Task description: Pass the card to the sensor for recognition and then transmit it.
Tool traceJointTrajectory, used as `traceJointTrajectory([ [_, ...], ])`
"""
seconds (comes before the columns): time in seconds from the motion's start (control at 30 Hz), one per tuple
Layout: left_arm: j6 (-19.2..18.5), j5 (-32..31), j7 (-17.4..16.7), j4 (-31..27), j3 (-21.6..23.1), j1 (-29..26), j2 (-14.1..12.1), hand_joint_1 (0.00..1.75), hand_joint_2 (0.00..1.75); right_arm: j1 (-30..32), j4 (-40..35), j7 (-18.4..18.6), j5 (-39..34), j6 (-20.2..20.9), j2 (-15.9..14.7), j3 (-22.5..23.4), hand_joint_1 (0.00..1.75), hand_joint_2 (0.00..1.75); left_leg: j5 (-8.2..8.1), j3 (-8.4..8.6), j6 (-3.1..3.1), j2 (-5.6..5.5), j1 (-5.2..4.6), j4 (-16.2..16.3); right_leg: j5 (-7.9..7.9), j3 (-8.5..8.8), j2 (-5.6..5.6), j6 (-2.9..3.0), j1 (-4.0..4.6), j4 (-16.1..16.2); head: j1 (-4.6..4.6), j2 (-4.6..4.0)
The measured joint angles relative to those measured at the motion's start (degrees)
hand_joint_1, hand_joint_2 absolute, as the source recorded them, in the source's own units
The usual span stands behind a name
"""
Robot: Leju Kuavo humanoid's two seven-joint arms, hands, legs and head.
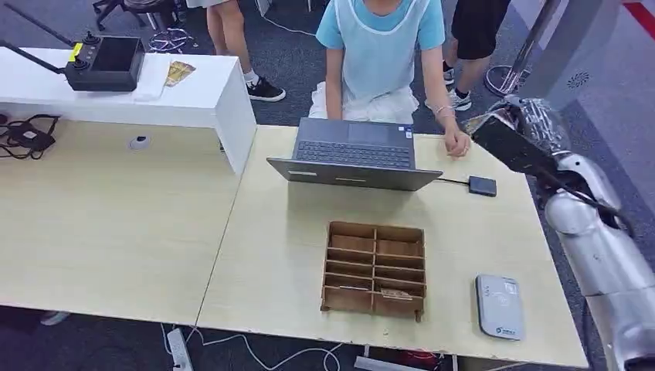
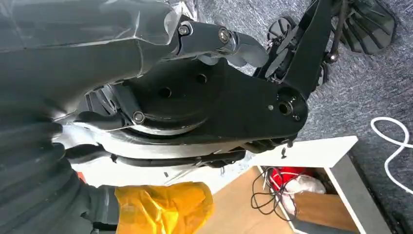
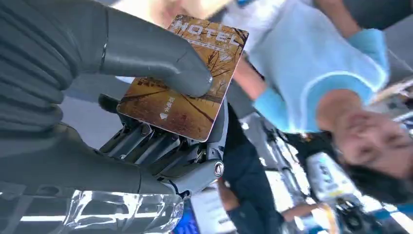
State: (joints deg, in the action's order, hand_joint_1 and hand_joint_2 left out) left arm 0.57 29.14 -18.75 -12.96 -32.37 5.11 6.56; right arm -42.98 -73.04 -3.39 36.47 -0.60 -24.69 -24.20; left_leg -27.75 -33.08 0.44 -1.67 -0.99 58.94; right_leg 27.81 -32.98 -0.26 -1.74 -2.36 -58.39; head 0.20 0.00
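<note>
You are holding the hotel key card [image 3: 182,80] pinched under the right hand [image 3: 146,97]'s thumb, so be carrying it toward the person behind the laptop without loosening that pinch.

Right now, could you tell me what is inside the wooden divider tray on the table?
In the tray, the front right compartment holds a small card-like item, and the front left one holds something flat. The dividers hide parts of the compartment floors.
</note>
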Motion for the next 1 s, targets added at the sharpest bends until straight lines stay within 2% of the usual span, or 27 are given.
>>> traceJointTrajectory([
  [0.1, -0.7, 0.0, 0.0, 0.0, 0.8, 0.0, -0.1, 0.00, 1.75, -3.8, 2.5, 0.4, 5.9, -4.3, 3.9, -4.4, 1.75, 1.75, 0.00, 0.00, 0.00, 0.01, 0.01, 0.0, 0.00, -0.01, 0.01, 0.00, 0.00, 0.0, 0.02, 0.00],
  [0.2, -3.0, 0.0, 0.0, 0.0, 1.6, 0.1, -0.4, 0.00, 1.75, -7.2, 6.3, 2.5, 12.1, -7.4, 7.9, -7.8, 1.75, 1.75, 0.00, -0.01, 0.00, 0.02, 0.01, 0.0, 0.01, -0.05, 0.01, 0.01, 0.00, 0.0, 0.04, 0.00],
  [0.23, -4.2, 0.0, -0.1, 0.0, 1.8, 0.4, -0.2, 0.00, 1.75, -8.2, 7.7, 3.5, 13.8, -8.1, 9.1, -8.8, 1.75, 1.75, 0.04, -0.05, 0.01, -0.03, 0.00, 0.0, 0.01, -0.06, -0.03, 0.00, -0.01, 0.0, 0.00, 0.00],
  [0.43, -5.5, 0.0, -0.9, 0.2, 3.1, 3.0, 1.0, 0.00, 1.75, -12.7, 16.2, 5.8, 17.8, -9.1, 14.8, -11.5, 1.75, 1.75, 0.08, -0.11, 0.06, 0.03, 0.01, 0.0, -0.04, -0.03, -0.10, 0.02, -0.01, 0.0, 0.06, 0.00],
  [0.57, -5.6, 0.0, -1.3, 0.8, 4.0, 3.0, 2.7, 0.00, 1.75, -14.6, 21.0, 7.0, 19.5, -9.3, 17.3, -12.3, 1.75, 1.75, 0.08, -0.13, 0.06, 0.09, 0.04, 0.0, -0.06, -0.05, -0.04, -0.01, 0.01, 0.1, 0.15, 0.00],
  [0.73, -5.6, 0.0, -1.4, 0.9, 4.4, 3.0, 3.3, 0.00, 1.75, -16.0, 26.0, 8.6, 20.4, -10.7, 19.8, -12.4, 1.75, 1.75, 0.06, -0.13, 0.04, 0.10, 0.07, 0.0, -0.06, -0.10, -0.04, -0.01, 0.06, 0.1, 0.07, 0.00],
  [1.0, -5.5, 0.0, -1.7, 1.0, 4.5, 3.0, 3.8, 0.00, 1.75, -16.1, 31.0, 8.5, 22.2, -11.7, 21.2, -12.3, 1.75, 1.75, 0.06, -0.13, 0.04, 0.14, 0.15, 0.0, -0.06, -0.09, -0.01, 0.00, 0.13, 0.1, 0.09, 0.00],
])
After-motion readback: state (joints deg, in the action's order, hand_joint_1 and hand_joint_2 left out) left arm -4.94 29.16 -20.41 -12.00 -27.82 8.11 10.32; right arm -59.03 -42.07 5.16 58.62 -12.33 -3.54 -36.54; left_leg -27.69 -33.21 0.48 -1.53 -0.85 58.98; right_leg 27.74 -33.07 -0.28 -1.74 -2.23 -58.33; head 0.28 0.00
